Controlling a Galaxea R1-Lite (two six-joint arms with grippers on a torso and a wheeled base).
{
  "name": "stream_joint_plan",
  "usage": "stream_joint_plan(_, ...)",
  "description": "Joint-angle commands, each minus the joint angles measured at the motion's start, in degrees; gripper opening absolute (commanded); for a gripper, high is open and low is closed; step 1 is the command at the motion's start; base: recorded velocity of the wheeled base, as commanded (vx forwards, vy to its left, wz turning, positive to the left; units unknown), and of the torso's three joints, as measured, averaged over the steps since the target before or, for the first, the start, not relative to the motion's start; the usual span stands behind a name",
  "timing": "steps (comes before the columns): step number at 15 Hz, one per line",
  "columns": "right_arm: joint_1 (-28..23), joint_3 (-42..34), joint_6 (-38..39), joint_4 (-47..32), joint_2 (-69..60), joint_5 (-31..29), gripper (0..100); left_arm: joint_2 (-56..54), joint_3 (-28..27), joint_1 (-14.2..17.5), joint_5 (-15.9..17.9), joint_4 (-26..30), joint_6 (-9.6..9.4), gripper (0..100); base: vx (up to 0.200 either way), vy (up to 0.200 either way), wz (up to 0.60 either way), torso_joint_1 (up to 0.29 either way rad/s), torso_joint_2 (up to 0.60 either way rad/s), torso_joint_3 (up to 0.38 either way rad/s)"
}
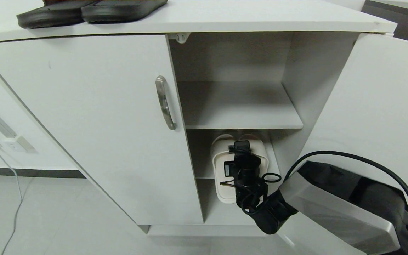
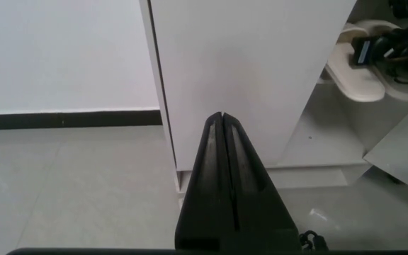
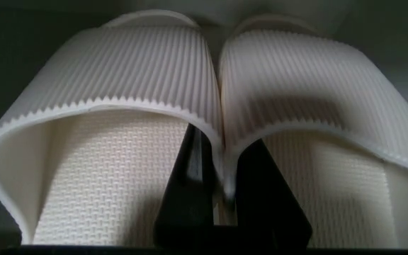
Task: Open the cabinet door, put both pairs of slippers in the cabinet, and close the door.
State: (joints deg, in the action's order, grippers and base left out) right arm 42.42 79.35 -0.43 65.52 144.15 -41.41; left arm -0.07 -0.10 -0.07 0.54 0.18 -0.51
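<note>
A: Head view?
B: White slippers (image 1: 221, 171) in the cabinet's (image 1: 83, 124) lower compartment, gripped by the right gripper (image 1: 242, 148); dark slippers (image 1: 90, 12) on the cabinet's top.
A: Left wrist?
B: Left gripper (image 2: 222, 126) closed, empty, before the cabinet.
A: Right wrist?
B: Fingers (image 3: 186, 195) pinch both white slippers together.

Cabinet top (image 1: 260, 17): dark slippers (image 1: 83, 12); lower compartment (image 1: 204, 166): white slippers (image 1: 221, 170).
</note>
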Motion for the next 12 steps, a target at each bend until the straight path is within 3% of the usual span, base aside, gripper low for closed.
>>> stream_joint_plan(1, -0.9, 6.2, 0.3, -3.6, 1.9, 0.2, 0, 0.1, 0.0, 0.0, 0.0, 0.0, -0.1, 0, 0.0, 0.0, 0.0, 0.0, 0.0, 0.0)
stream_joint_plan(6, -3.9, 16.5, 1.2, -11.6, 4.9, 0.2, 0, 0.1, 0.0, 0.0, 0.0, 0.0, -0.19, 0, 0.0, 0.0, 0.0, 0.0, 0.0, 0.0)
stream_joint_plan(12, -4.6, 20.5, 4.4, -17.4, 6.6, 0.1, 0, 0.1, 0.0, 0.0, 0.0, 0.0, -0.1, 0, 0.0, 0.0, 0.0, 0.0, 0.0, 0.0)
